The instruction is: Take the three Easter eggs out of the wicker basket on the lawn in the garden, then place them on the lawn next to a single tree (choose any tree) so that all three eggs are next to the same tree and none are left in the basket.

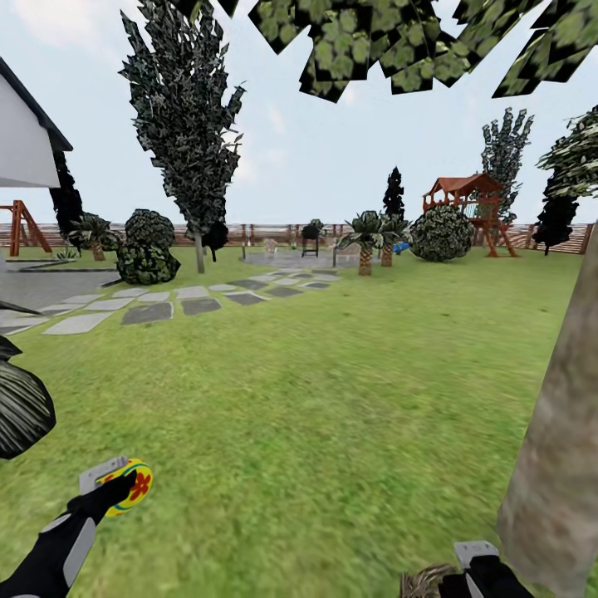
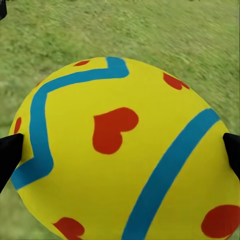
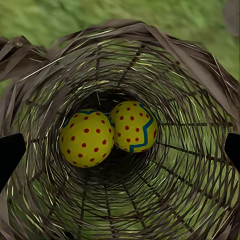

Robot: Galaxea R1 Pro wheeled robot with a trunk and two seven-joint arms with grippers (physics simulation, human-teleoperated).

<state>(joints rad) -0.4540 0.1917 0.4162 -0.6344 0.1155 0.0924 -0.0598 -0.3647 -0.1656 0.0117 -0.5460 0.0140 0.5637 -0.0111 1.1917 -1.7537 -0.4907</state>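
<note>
Woven wicker basket [image 3: 200, 75] cradles two spotted eggs [image 3: 86, 138].

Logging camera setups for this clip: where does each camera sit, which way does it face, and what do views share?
Head: looks forward over lawn; left gripper and right gripper show low.
Left wrist: looks along its fingertips at the held egg.
Right wrist: looks down into wicker basket holding two eggs.
Shared: head and left wrist both show the held egg.

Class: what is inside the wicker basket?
Two Easter eggs lie side by side at the bottom of the wicker basket. The floor beneath them is covered.
</note>
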